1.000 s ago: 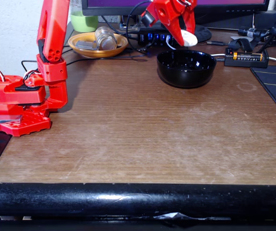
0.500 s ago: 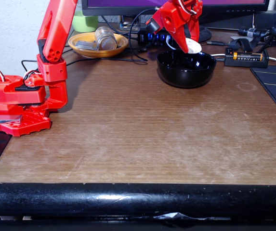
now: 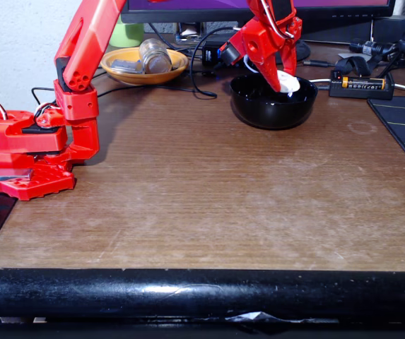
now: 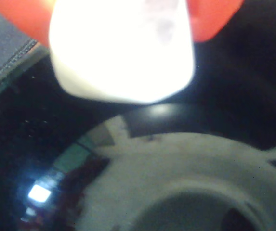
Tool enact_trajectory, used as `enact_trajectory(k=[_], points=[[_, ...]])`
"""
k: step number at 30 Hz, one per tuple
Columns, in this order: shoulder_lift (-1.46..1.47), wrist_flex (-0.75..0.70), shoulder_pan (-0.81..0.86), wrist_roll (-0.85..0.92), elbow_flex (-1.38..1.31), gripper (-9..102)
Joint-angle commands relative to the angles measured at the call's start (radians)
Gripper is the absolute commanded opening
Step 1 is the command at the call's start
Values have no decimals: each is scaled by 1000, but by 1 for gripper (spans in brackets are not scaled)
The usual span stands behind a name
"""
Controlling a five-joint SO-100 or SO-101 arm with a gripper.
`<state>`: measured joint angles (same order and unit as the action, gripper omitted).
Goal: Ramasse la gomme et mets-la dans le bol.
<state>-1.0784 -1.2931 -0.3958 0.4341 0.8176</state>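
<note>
The red fingers are clamped on the white eraser, holding it right over the black bowl, at about rim height toward its far side. In the wrist view the eraser hangs pinched between two red tips with the bowl's glossy inside directly underneath. From where I stand, the release looks due: the fingers should open here, well inside the rim, and not too fast, so the eraser drops straight down rather than bouncing out onto the surface.
</note>
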Motion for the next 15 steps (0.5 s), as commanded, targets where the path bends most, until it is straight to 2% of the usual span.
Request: enact_trajectory(k=[1,7,8,10,15], points=[[-29,23,-3,-3,-87,14],[-35,31,5,11,-69,16],[-40,31,5,25,-60,13],[-54,26,2,29,-40,-6],[-150,34,28,-3,41,-6]])
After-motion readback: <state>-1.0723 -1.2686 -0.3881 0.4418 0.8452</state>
